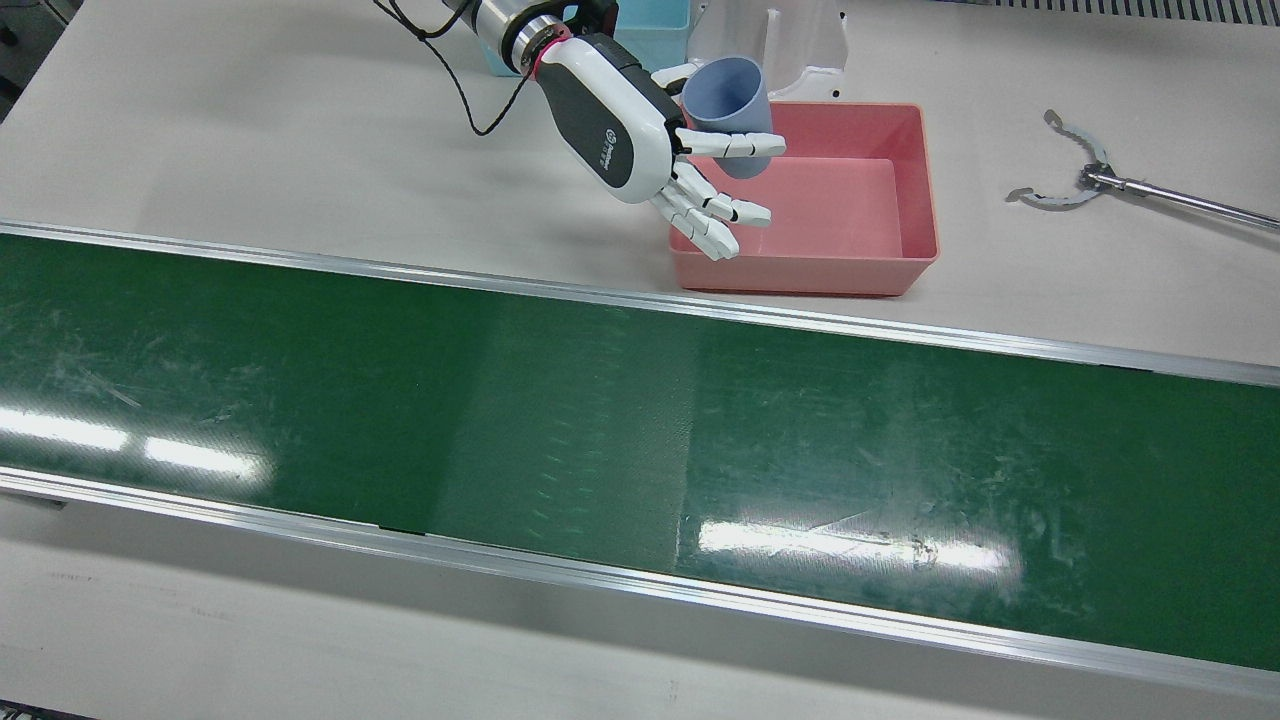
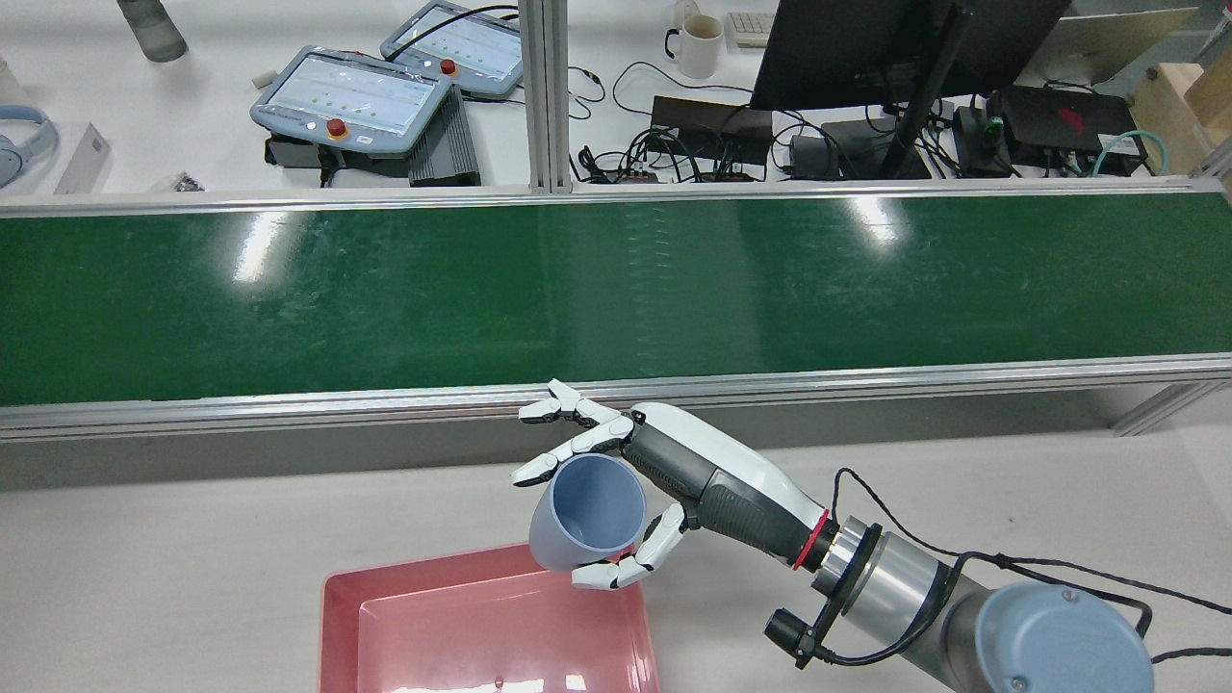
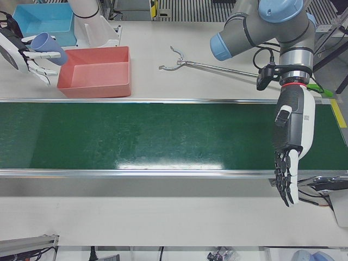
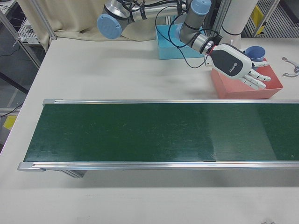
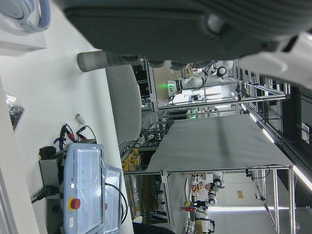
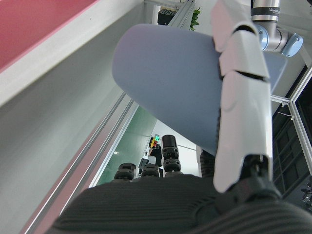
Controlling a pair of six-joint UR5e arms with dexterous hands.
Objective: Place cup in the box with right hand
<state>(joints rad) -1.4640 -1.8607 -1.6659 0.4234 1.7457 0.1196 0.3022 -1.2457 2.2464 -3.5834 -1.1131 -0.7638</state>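
Right hand [image 1: 655, 150]: closed on the cup [image 1: 732, 112], one finger across its side and the thumb on the opposite side; the remaining fingers [image 1: 712, 215] are spread and point down toward the box.

Cup: pale blue, tilted, held in the air over the corner of the box nearest the right arm, not touching it. In the rear view the cup [image 2: 587, 513] shows its open mouth, with the right hand [image 2: 664, 472] wrapped round it from the belt side.

Box [image 1: 915, 190]: pink, shallow, rectangular, on the white table just beside the belt's near rail.

Belt [image 1: 400, 400]: green, long, between two metal rails.

Left hand [image 3: 291, 149]: hanging over the far end of the belt from the box, fingers straight and pointing down, holding nothing.

Tongs [image 1: 1075, 185]: metal, long-handled, on the table beyond the box, apart from it.

Blue bin [image 3: 46, 22]: behind the box, beside the white pedestal [image 3: 95, 24].
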